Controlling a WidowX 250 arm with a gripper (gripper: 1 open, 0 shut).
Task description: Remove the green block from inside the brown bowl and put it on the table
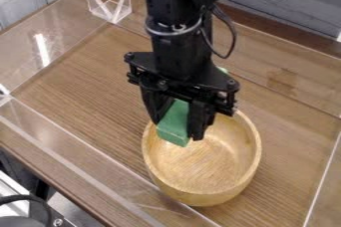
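My black gripper (176,123) points straight down over the left part of the brown bowl (202,161) and is shut on the green block (174,128). The block hangs slanting between the fingers, with its lower end at about the level of the bowl's rim, over the bowl's inside. The light wooden bowl stands on the table (94,77) near the front. The block's middle part is hidden by the fingers.
Clear acrylic walls (54,136) ring the tabletop, and a small clear stand (110,5) sits at the back left. Bare wood-grain surface lies left of and behind the bowl. The arm's black body (180,12) rises above the gripper.
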